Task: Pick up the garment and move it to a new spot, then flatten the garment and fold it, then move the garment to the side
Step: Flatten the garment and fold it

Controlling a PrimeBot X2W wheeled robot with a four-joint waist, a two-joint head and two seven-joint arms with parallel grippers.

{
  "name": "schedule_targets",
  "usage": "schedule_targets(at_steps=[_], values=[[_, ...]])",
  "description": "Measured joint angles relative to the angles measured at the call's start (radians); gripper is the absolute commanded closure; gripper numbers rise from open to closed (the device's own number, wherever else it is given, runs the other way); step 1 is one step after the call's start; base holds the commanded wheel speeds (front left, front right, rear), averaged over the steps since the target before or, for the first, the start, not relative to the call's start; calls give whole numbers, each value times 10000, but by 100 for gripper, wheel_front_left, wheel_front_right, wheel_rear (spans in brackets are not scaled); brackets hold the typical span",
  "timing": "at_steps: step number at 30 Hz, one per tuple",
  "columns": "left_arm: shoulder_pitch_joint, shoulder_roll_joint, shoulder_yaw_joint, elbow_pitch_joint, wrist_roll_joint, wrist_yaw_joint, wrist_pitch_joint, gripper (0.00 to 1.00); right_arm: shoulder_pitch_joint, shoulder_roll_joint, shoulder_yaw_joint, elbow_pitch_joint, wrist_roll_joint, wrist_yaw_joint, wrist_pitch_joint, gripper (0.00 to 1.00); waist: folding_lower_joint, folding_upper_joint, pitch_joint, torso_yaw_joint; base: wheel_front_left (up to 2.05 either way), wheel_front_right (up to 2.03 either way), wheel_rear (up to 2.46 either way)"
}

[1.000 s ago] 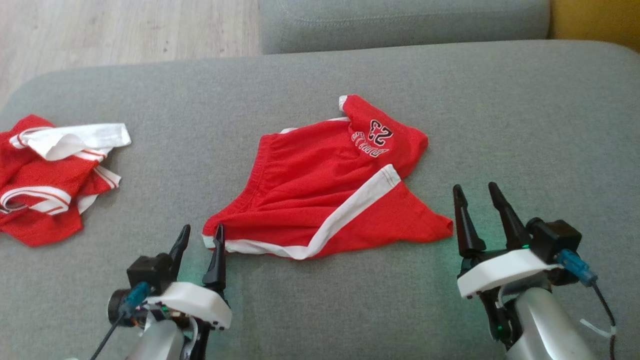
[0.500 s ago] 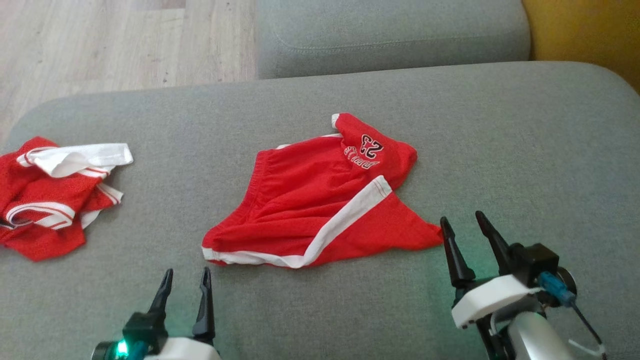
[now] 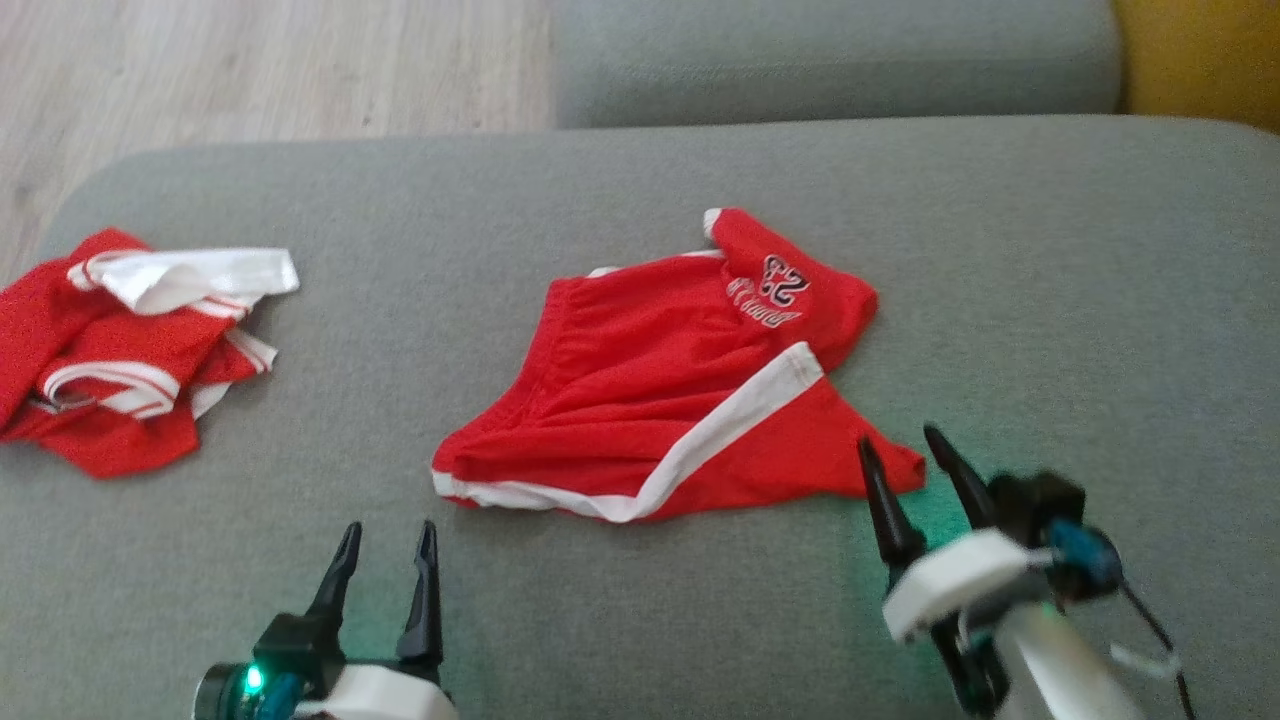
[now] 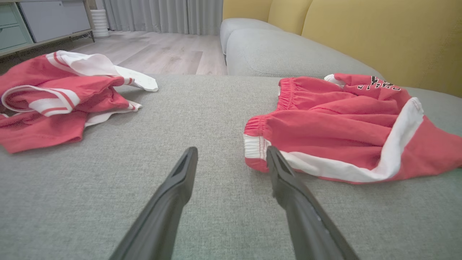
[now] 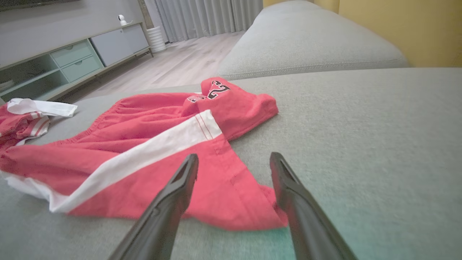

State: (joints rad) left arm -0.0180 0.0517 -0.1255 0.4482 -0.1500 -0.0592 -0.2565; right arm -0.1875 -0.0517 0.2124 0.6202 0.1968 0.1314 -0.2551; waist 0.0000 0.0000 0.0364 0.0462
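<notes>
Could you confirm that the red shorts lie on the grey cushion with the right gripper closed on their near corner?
Not quite: the right gripper is open, its fingers apart near that corner, as the right wrist view shows. The red shorts do lie on the grey cushion.

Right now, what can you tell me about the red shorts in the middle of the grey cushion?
The red shorts look like soft knit sportswear, with a gathered elastic waistband, a white side stripe, white hem trim and a printed 23 on a folded-over flap. They lie rumpled, partly folded, on the grey cushion. Nothing grips them; the open right gripper hovers at one corner.
</notes>
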Motion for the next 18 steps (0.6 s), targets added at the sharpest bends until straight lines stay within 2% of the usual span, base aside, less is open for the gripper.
schedule_targets(at_steps=[9,18], values=[[-573,-17,-654,8,-460,-38,0,0,-2771,-616,1559,1994,1678,0,0,0,2,0,769,797,0,0,0],[-631,-21,-738,6,-617,-27,0,0,-3377,-1032,3252,2792,3051,0,0,0,2,0,1256,1211,0,0,0]])
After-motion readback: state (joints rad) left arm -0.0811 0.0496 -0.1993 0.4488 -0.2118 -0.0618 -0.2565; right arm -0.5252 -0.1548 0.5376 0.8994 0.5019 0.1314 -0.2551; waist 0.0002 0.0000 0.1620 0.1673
